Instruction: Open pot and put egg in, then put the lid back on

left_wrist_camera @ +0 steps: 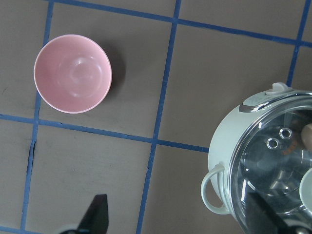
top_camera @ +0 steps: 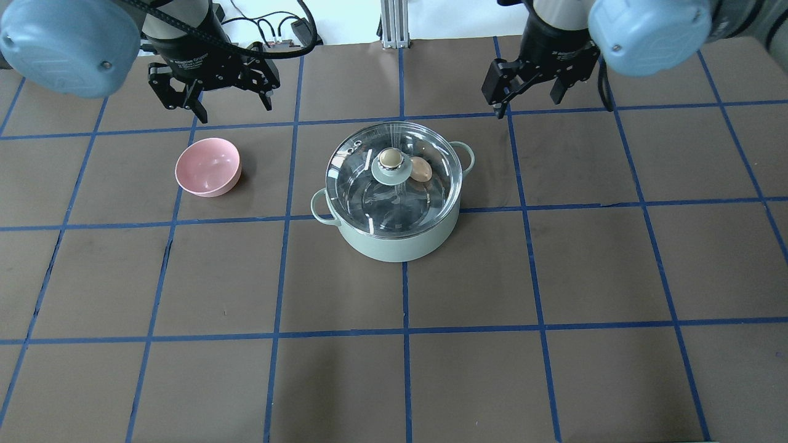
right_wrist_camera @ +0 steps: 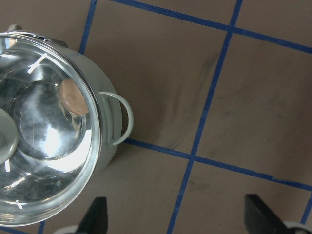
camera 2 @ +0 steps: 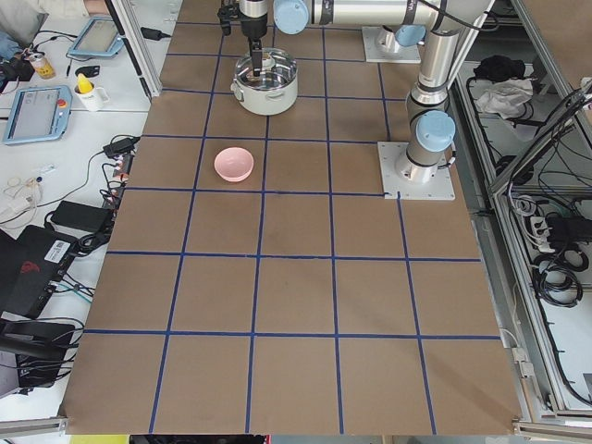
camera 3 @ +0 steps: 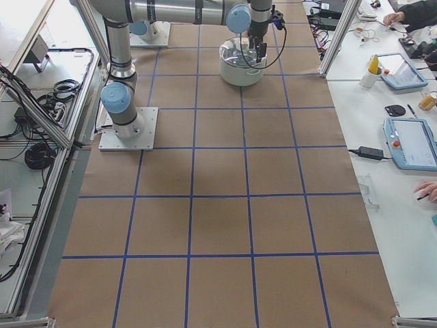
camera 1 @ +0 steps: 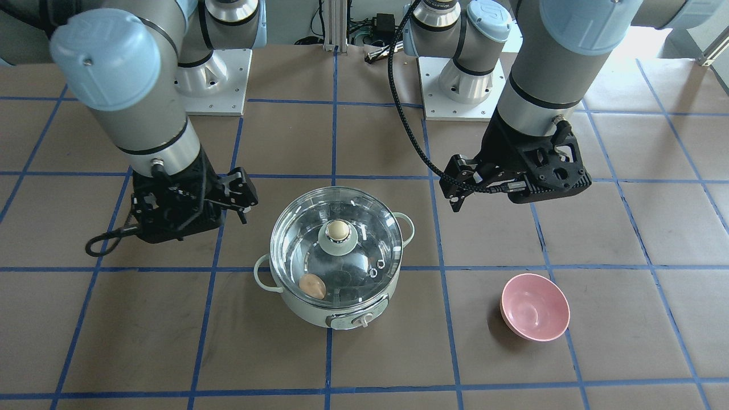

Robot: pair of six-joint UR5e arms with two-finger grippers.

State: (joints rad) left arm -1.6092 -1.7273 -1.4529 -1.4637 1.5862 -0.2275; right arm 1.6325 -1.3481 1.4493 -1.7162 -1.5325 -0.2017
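- Brown desk [top_camera: 394, 381], taped in blue squares, carries the pot [top_camera: 400, 243].
- The glass lid [top_camera: 369, 191] sits on the pot, with the egg [top_camera: 420, 169] inside beneath it.
- The lid looks stiff, slick and breakable; its knob [top_camera: 390, 159] is the hold.
- Left claw [top_camera: 234, 109] and right claw [top_camera: 529, 101] hang spread and empty, base-side of the pot.
- There is room all round the pot; the pink bowl [top_camera: 208, 166] stands well apart.

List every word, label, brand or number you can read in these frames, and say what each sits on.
No text reads cleanly in any view.
White lettering on the left arm's wrist: too blurred to read.
Panel around the dial on the pot: any marks are too small to read.
Operator tablet screen: too small to read.
Lid, egg, pink bowl: no text visible.
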